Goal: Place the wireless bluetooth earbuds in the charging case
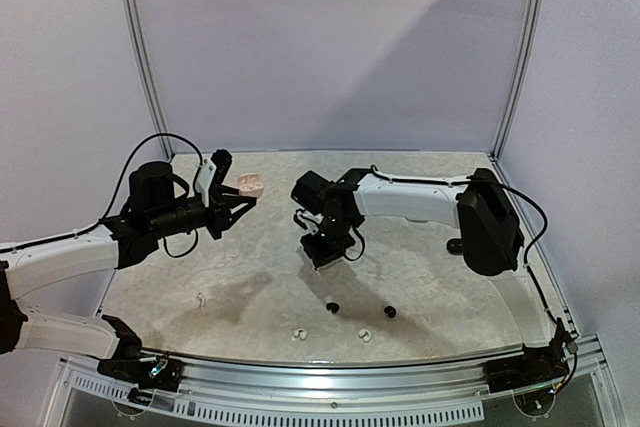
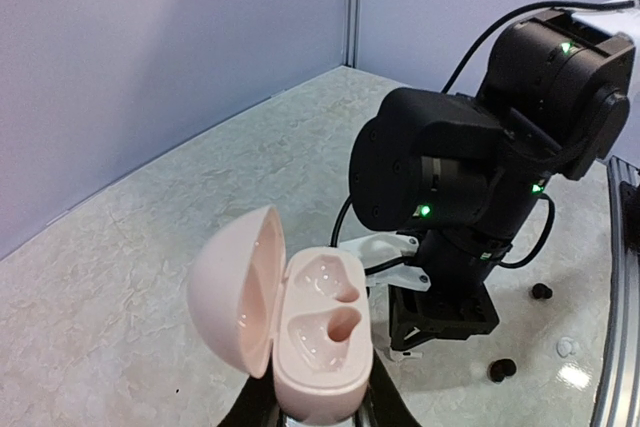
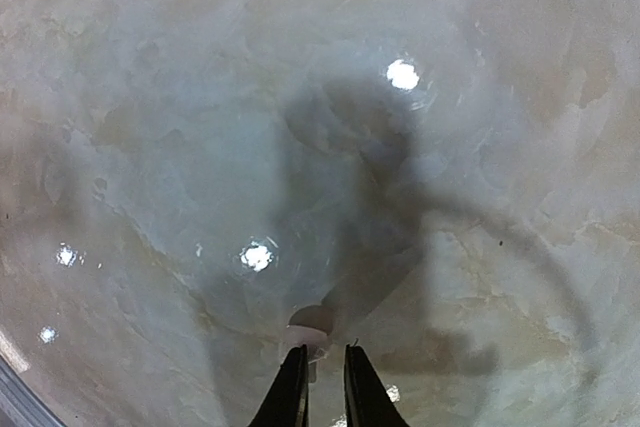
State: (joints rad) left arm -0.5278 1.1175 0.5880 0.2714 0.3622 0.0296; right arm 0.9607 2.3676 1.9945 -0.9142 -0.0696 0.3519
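My left gripper point(image 1: 236, 197) is shut on an open pink charging case point(image 1: 250, 187), held above the table's back left. In the left wrist view the case point(image 2: 320, 337) faces up with its lid point(image 2: 235, 292) swung left and both wells bare. The dark fingers point(image 2: 245, 412) clamp its base. My right gripper point(image 1: 322, 259) points down over the middle of the table. Its jaws point(image 3: 325, 355) are nearly together, with a small pale earbud point(image 3: 315, 327) lying on the table by the tips. Two black earbuds point(image 1: 332, 306) point(image 1: 389, 312) and three white earbuds point(image 1: 297, 334) point(image 1: 364, 335) point(image 1: 201, 298) lie near the front.
The right arm's wrist point(image 2: 450, 177) hangs close beside the raised case. Pale walls with metal posts point(image 1: 140, 57) close in the back and sides. A metal rail point(image 1: 330, 367) runs along the front edge. The tabletop point(image 3: 200, 97) is glossy marble.
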